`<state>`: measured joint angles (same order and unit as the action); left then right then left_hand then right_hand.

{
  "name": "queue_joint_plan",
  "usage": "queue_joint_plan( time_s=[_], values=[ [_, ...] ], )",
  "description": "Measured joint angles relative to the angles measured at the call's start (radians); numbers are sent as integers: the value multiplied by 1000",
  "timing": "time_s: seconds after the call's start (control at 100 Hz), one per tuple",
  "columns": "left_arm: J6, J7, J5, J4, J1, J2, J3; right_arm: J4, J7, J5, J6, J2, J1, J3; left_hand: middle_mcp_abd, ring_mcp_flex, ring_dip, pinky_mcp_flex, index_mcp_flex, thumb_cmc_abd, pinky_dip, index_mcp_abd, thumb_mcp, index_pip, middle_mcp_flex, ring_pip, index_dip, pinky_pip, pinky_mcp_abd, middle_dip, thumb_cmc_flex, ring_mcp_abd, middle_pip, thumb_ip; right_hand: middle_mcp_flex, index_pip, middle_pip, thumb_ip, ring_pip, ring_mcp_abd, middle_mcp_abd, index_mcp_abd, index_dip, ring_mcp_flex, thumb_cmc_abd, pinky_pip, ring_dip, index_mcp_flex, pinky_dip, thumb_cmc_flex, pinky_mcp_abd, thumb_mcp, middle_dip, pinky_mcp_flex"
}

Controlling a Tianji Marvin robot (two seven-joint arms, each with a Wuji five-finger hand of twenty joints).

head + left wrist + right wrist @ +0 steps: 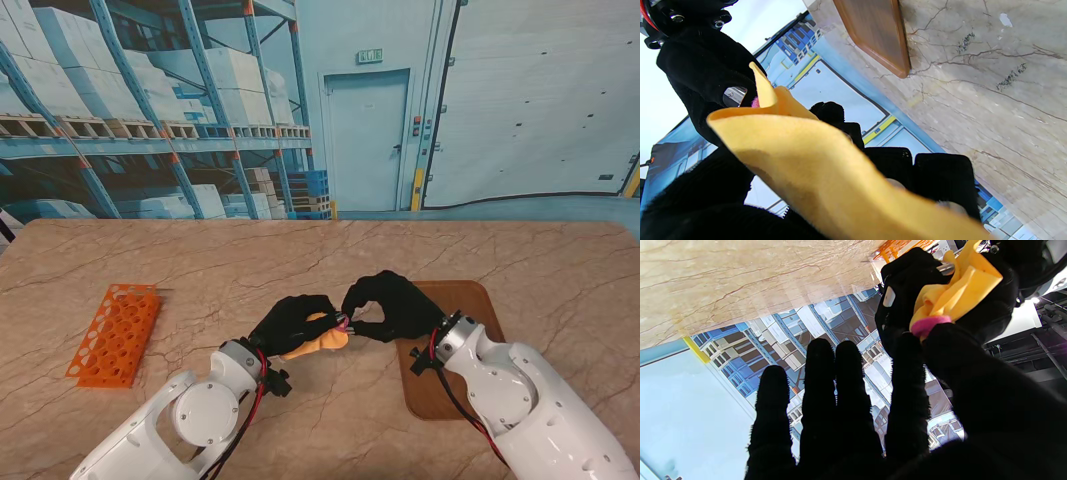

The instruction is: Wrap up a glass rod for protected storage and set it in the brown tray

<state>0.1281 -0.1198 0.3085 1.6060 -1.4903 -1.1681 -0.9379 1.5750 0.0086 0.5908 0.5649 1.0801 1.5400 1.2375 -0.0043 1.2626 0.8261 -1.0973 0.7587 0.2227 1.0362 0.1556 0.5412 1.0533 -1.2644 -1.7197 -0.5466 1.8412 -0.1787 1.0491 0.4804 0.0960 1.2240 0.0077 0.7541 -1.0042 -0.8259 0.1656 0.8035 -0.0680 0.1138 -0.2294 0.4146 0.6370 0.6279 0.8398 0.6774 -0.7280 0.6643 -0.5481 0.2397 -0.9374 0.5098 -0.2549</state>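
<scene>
My left hand (pixel 290 322) is shut on a yellow cloth bundle (pixel 320 343) held well above the table's middle. The rod itself is hidden in the cloth (pixel 953 293). A pink band (pixel 927 325) rings one end of the cloth. My right hand (pixel 385 305) pinches that band (pixel 343 323) between thumb and index, its other fingers (pixel 826 390) spread out straight. The brown tray (pixel 455 350) lies on the table to the right, partly under my right wrist.
An orange tube rack (pixel 115 333) lies on the table at the left. In the left wrist view the cloth (pixel 813 160) fills the foreground, with the tray's corner (pixel 873 30) and the marble table (pixel 990 100) beyond.
</scene>
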Motion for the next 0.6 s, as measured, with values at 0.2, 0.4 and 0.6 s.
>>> queue_joint_plan(
  time_s=[0.2, 0.4, 0.6],
  values=[
    [0, 0, -1, 0, 0, 0, -2, -2, -54, 30, 1, 2, -2, -18, 0, 0, 0, 0, 0, -13, 0, 4, -58, -24, 0, 0, -7, 0, 0, 1, -25, 0, 3, 4, 0, -1, 0, 5, 0, 0, -1, -8, 1, 4, 19, -4, 0, 8, 8, 0, 0, -2, 1, -7],
    [-4, 0, 1, -1, 1, 0, -2, -9, -108, 95, 3, 8, -10, -34, -1, 0, 0, 0, 0, -25, 0, 5, -140, -47, 0, 0, -17, 0, 0, 3, -41, 0, 5, 5, 1, -1, -3, 0, 0, 0, -1, -17, 7, 6, 50, -4, 0, 8, 9, 1, 0, -12, 1, -12],
    [-10, 1, 8, -1, 1, 0, -2, -16, -154, 149, 3, 11, -19, -50, -1, 0, 0, 0, 0, -24, 0, 5, -234, -61, 0, 0, -17, 0, 1, 3, -42, 0, 6, 5, 1, -1, -14, 3, 0, 0, -1, -23, 10, 7, 60, -4, 0, 8, 10, 1, 1, -12, 2, -12]
  ],
)
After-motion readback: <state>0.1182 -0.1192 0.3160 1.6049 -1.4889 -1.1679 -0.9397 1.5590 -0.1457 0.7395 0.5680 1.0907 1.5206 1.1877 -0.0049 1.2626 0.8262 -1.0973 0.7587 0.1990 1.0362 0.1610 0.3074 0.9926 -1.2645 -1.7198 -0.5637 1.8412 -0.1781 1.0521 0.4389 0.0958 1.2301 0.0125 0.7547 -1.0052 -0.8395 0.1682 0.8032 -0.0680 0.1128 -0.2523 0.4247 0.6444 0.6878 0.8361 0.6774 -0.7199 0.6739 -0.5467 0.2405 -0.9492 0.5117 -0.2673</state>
